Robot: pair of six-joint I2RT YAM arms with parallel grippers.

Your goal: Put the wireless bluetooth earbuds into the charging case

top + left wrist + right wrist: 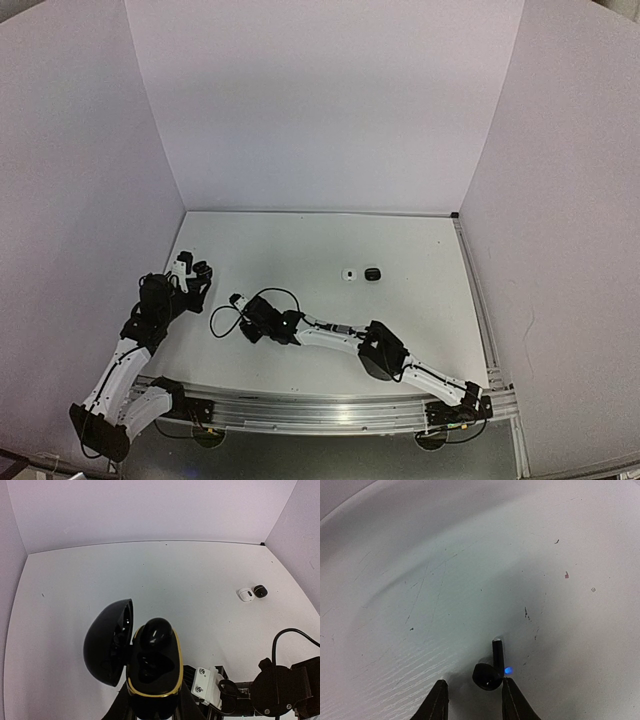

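White table (pixel 300 240), black earbud (pixel 487 675), open case (pixel 150 702)

White table (pixel 470 555) with black earbud (pixel 487 675)

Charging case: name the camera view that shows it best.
Left wrist view: the charging case fills the foreground, lid open, gold rim and sockets visible, held in the left tool. The top external view shows only a dark blur at that tool. The right wrist view misses it entirely.
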